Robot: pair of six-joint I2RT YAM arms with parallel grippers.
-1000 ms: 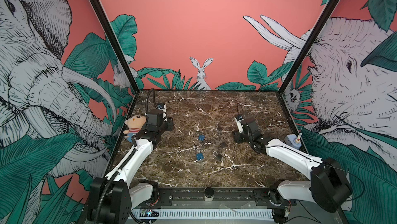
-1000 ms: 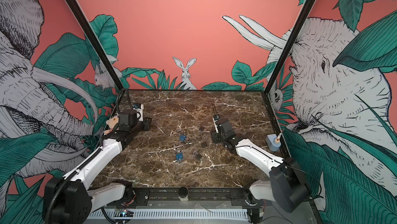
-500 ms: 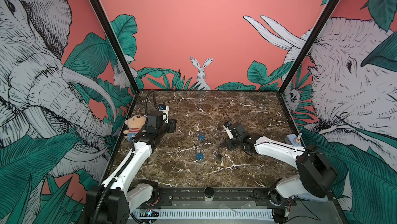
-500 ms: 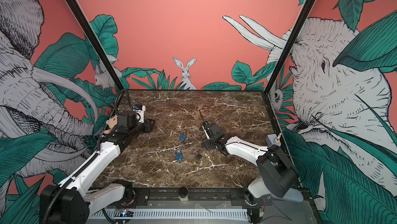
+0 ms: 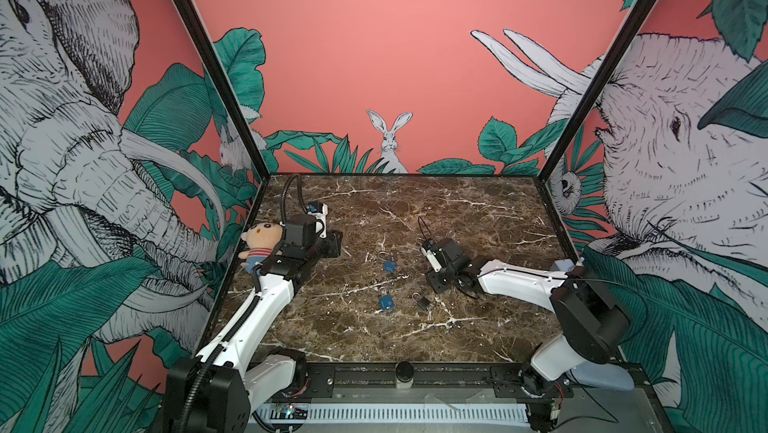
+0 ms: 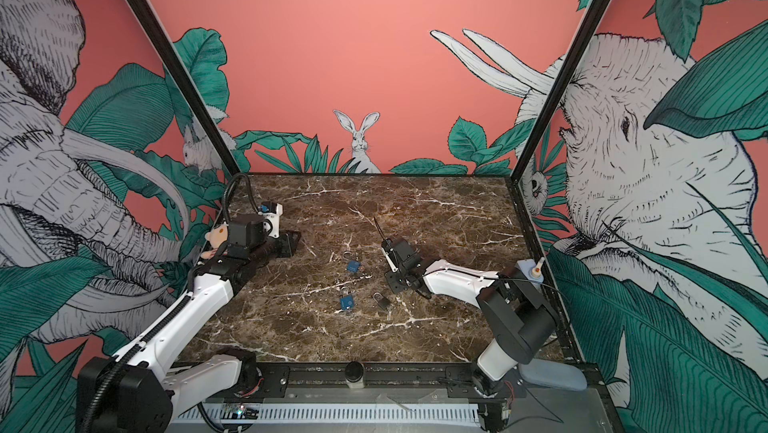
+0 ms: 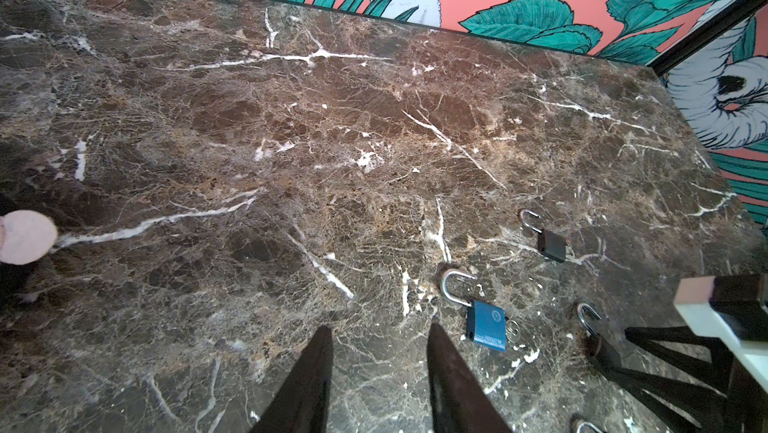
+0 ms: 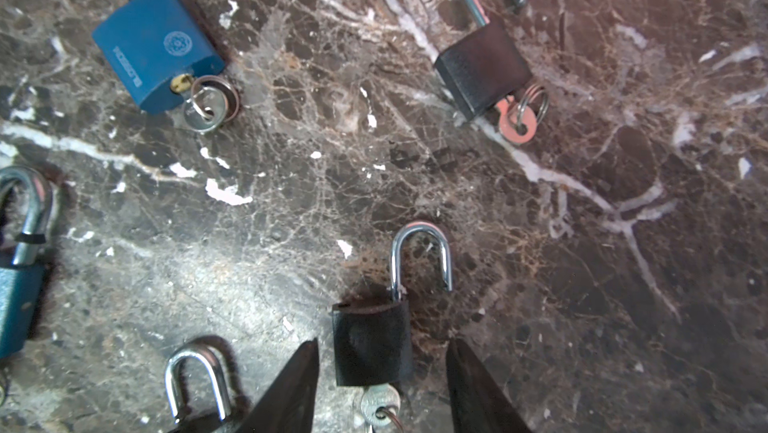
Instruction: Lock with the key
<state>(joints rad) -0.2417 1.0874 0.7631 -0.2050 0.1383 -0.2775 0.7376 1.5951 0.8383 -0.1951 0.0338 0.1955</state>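
Observation:
A small black padlock (image 8: 371, 341) lies flat on the marble with its shackle (image 8: 419, 252) swung open and a silver key (image 8: 380, 405) in its keyhole. My right gripper (image 8: 383, 343) is open astride its body, with a gap on each side. In both top views the right gripper (image 5: 436, 283) (image 6: 392, 285) sits low at mid-table and hides that lock. My left gripper (image 7: 378, 331) (image 5: 334, 244) is open over bare marble at the left. A blue padlock (image 7: 486, 325) lies well off to its right.
More open padlocks lie nearby: a blue padlock (image 8: 158, 51) with a key (image 8: 203, 107), a black padlock (image 8: 482, 65) with a pink key (image 8: 515, 121), and two more (image 5: 385, 303) (image 5: 422, 301) nearer the front. A plush toy (image 5: 259, 244) sits by the left wall.
My right arm swung left toward the table's centre and came down over the padlocks, its jaws narrowing. The left gripper moved slightly to the right.

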